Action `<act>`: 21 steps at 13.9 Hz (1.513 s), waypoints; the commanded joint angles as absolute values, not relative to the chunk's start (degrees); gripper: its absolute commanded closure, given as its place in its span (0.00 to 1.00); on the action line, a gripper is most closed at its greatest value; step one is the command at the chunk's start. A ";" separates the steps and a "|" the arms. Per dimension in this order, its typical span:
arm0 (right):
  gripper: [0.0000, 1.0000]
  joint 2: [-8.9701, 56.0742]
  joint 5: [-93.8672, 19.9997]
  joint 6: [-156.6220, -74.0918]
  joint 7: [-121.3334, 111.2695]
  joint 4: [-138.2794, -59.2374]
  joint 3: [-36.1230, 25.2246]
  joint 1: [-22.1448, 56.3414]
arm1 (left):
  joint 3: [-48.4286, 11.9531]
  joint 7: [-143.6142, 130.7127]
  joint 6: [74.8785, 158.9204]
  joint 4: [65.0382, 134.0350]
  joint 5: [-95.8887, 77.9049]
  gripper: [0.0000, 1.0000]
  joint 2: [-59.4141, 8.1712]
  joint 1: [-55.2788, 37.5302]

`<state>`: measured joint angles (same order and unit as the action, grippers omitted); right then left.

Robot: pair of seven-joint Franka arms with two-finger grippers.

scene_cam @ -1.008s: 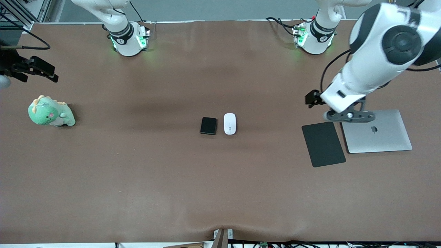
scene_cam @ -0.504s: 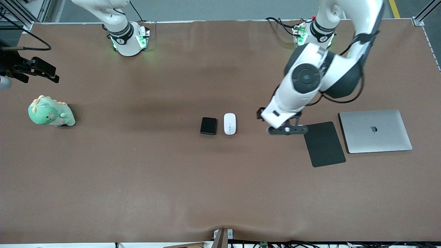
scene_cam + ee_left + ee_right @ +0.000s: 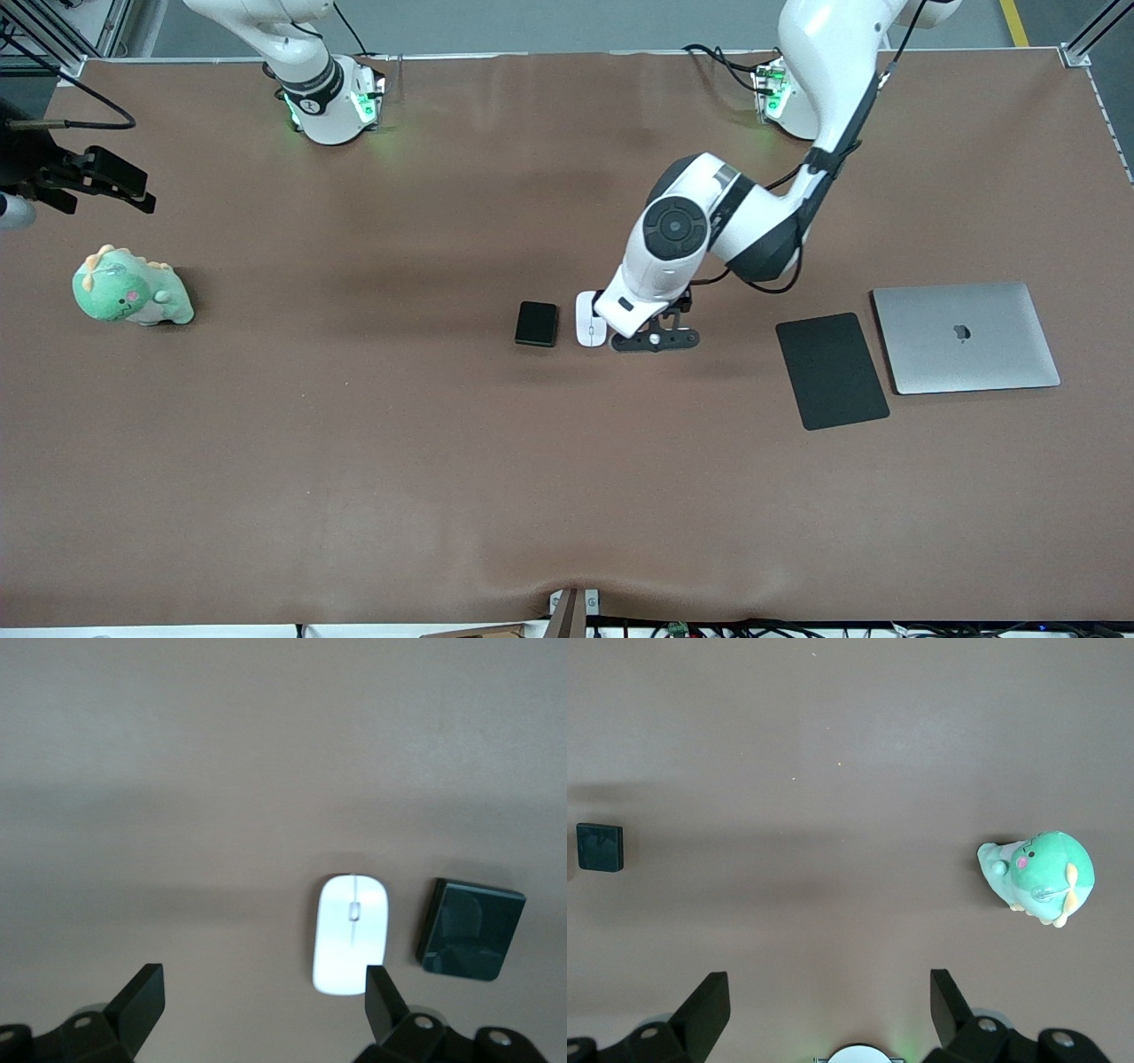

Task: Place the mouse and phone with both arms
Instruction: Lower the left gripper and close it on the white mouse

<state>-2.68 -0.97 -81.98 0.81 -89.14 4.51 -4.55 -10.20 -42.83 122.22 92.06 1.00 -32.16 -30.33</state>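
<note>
The white mouse point(image 3: 586, 331) lies mid-table, partly covered by the left arm's hand point(image 3: 645, 312) in the front view. The black phone point(image 3: 537, 323) lies right beside it, toward the right arm's end. In the left wrist view the mouse point(image 3: 352, 933) and the phone point(image 3: 470, 929) lie side by side. My left gripper point(image 3: 263, 999) is open and empty above the table. One of its fingers point(image 3: 381, 997) is at the mouse's end. My right gripper point(image 3: 828, 997) is open and empty, waiting high at the right arm's end of the table point(image 3: 93, 182).
A large flat black mat point(image 3: 831, 370) and a closed silver laptop point(image 3: 966, 337) lie toward the left arm's end. A green dinosaur plush point(image 3: 131, 288) sits toward the right arm's end, also seen in the right wrist view point(image 3: 1038, 877).
My left arm has swung from over the laptop and mat to the middle of the table and come down beside the mouse. The right arm has not moved.
</note>
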 commanded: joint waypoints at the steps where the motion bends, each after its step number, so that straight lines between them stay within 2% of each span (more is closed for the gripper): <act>1: 0.00 -2.02 -1.14 -81.83 0.18 -88.24 5.01 -5.27 | -9.84 -46.40 126.28 90.88 2.64 0.00 -35.58 -32.07; 8: 0.00 -1.93 -1.14 -81.56 0.09 -88.24 4.92 -5.45 | -9.67 -49.39 132.71 91.14 2.72 0.00 -41.13 -35.42; 21: 0.00 -2.02 -1.23 -81.65 0.17 -88.24 5.01 -5.45 | -9.40 -53.09 135.35 90.97 6.59 0.00 -44.65 -37.35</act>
